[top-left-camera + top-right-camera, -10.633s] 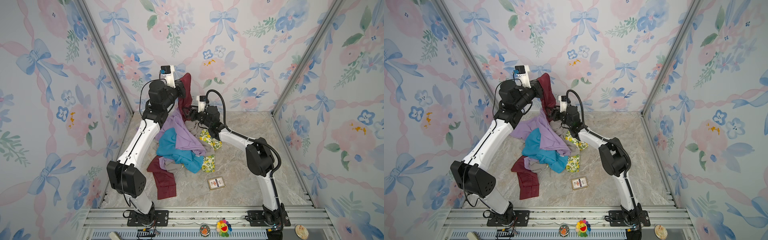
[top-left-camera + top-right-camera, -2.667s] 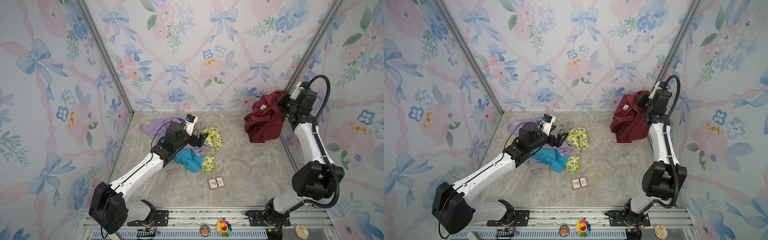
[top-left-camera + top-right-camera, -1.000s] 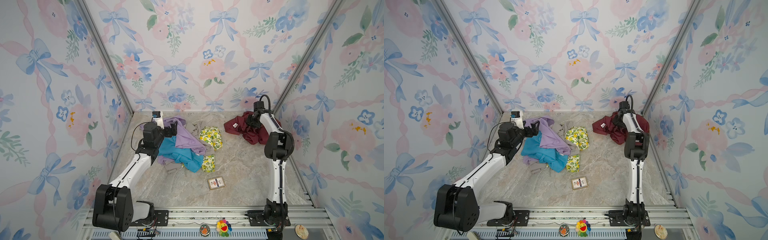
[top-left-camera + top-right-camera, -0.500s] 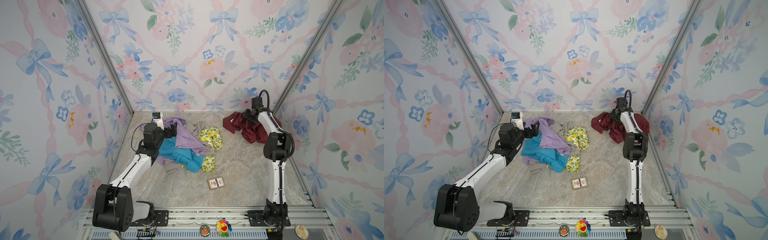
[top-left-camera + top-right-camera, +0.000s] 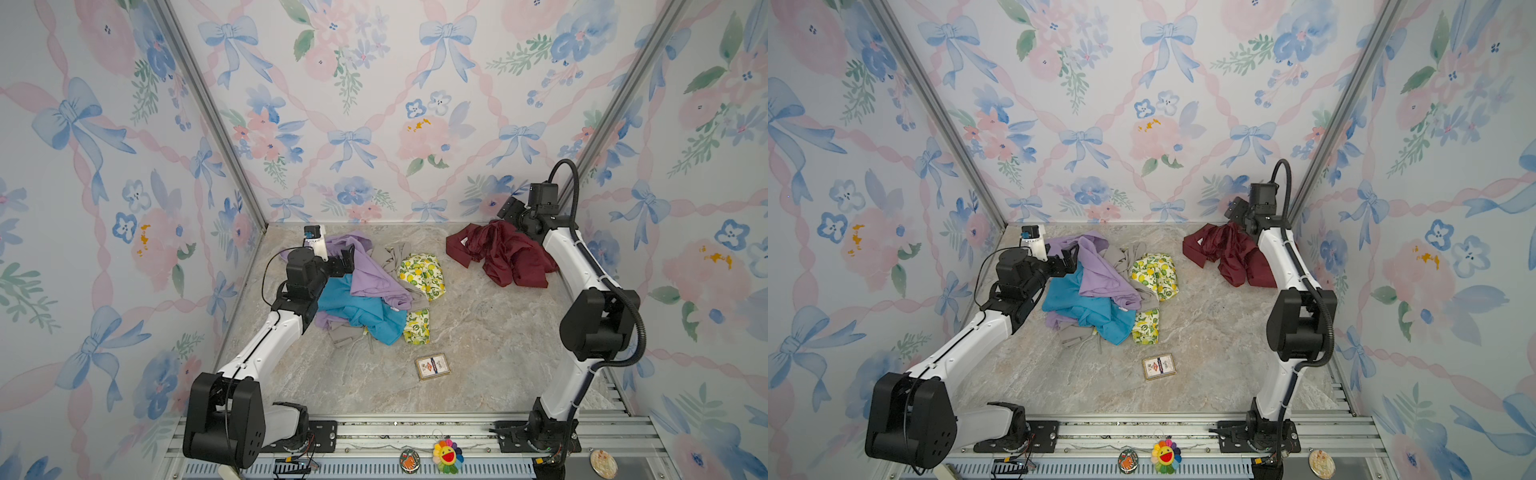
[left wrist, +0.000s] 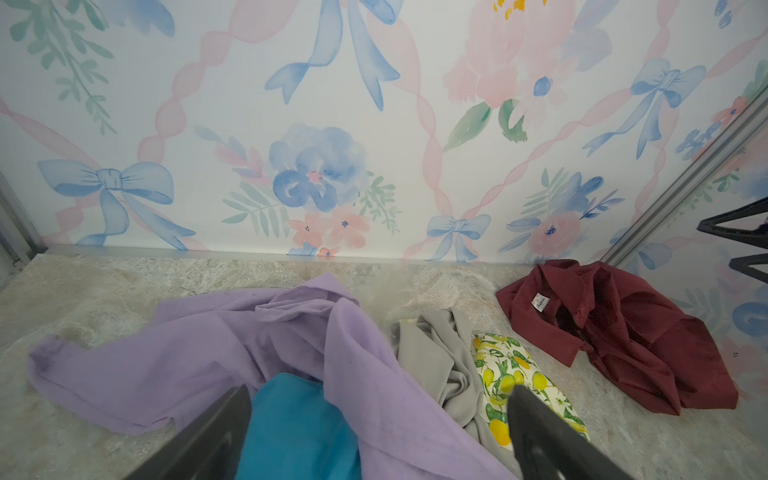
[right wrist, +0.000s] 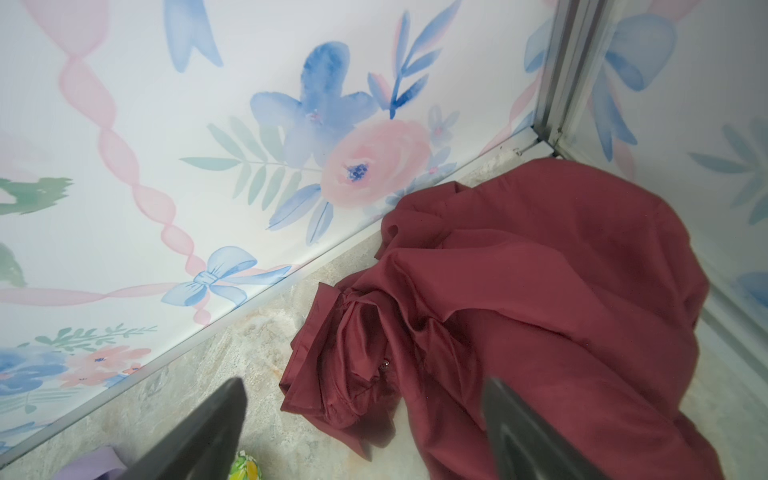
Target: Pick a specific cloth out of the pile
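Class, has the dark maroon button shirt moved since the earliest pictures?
Yes. The dark maroon button shirt left the garment pile and now lies crumpled by the back right corner post.

Floral, bow-patterned wallpaper walls (image 5: 374, 83) enclose a beige marbled floor (image 5: 490, 332), evenly lit
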Controlling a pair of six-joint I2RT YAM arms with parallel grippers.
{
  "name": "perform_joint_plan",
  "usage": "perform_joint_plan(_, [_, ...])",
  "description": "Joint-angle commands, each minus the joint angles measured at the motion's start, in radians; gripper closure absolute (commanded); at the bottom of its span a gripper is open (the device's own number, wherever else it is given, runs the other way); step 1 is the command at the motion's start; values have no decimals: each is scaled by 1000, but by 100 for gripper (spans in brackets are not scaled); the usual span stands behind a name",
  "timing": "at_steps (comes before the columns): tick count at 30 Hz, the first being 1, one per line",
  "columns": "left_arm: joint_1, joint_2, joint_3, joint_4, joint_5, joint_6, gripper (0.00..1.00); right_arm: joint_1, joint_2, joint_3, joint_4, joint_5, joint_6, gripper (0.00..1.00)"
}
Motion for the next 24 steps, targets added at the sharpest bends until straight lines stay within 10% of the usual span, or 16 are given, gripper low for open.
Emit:
perform_joint_plan(1, [-14,-40,-26,33,-80,-12,2,41,-133,-140,113,58,-93,3])
perform_joint_plan(16, [-57,-47,-279,288,-639,15,2,186,-730,-1029,563,272,-414,3])
perform_joint_plan(24, [-15,83,-363,420,-643,62,2,191,-779,-1305,779,339,-484,3])
